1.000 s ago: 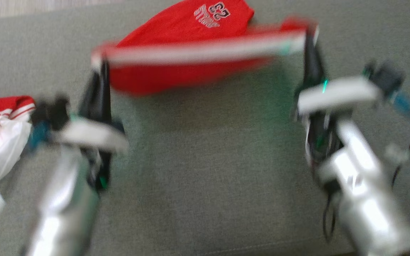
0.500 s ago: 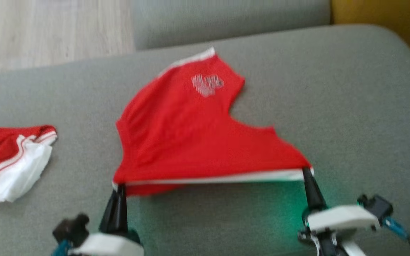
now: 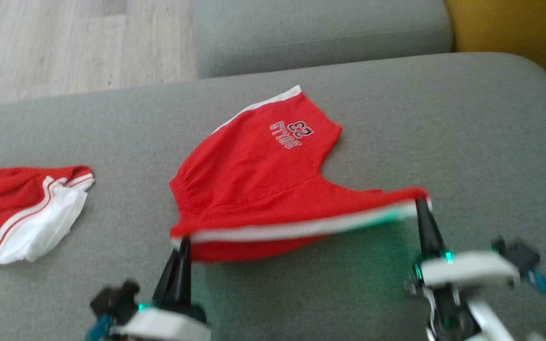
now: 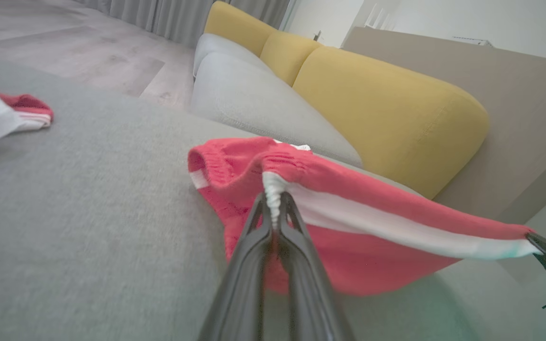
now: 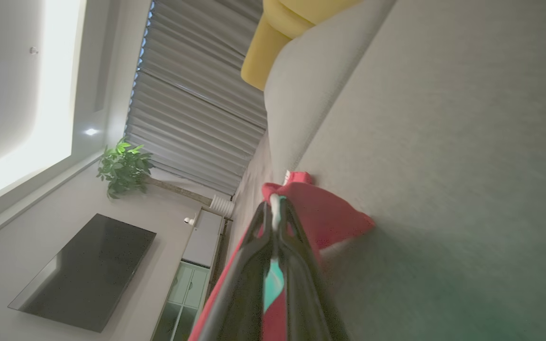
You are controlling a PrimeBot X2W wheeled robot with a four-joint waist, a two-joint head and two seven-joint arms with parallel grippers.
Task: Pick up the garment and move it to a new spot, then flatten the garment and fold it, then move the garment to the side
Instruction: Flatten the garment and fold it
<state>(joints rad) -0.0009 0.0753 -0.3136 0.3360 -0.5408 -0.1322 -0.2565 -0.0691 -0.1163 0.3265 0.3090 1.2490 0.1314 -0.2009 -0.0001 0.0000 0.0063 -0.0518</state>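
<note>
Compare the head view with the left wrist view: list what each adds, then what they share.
Head view adds: the number-and-lettering print on the red shorts, and the white wrist housings behind the fingers.
Left wrist view adds: grey curtains, a beige wall panel, and a close look at fabric pinched between the left fingers.
Shared: the shorts' white-striped edge stretched between the shut left gripper and right gripper, the red-and-white garment lying apart, the grey seat, wood floor.
</note>
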